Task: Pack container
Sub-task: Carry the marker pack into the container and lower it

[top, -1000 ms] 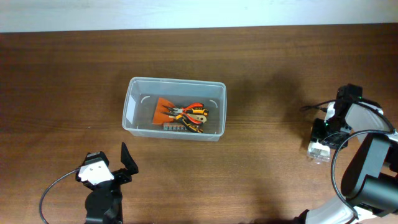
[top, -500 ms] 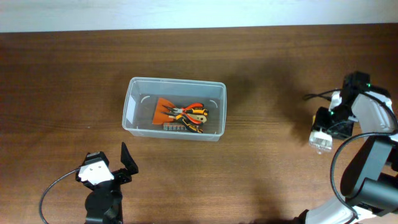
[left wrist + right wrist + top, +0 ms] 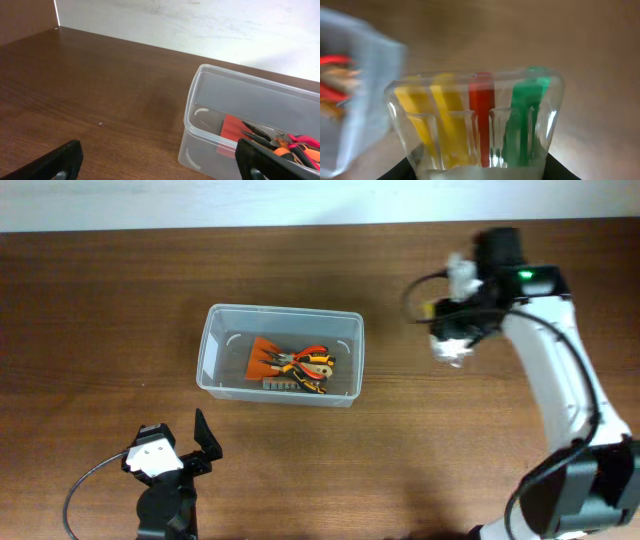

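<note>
right pincer (image 3: 450, 342) clamped on small clear box (image 3: 480, 125), near the right end of the container (image 3: 283, 311), which stands mid tabletop (image 3: 100, 300). left pincer (image 3: 159, 162) wide apart, empty. advise: clear the rim, lower beside the pliers (image 3: 300, 365), release low.

We see a dark wooden table (image 3: 100, 300) edged at the far side by a white wall (image 3: 200, 200). Red-and-yellow pliers (image 3: 305, 363) lie touching a flat orange piece (image 3: 262, 352). A small clear box (image 3: 477, 125), blurred, shows yellow, red and green bits.
</note>
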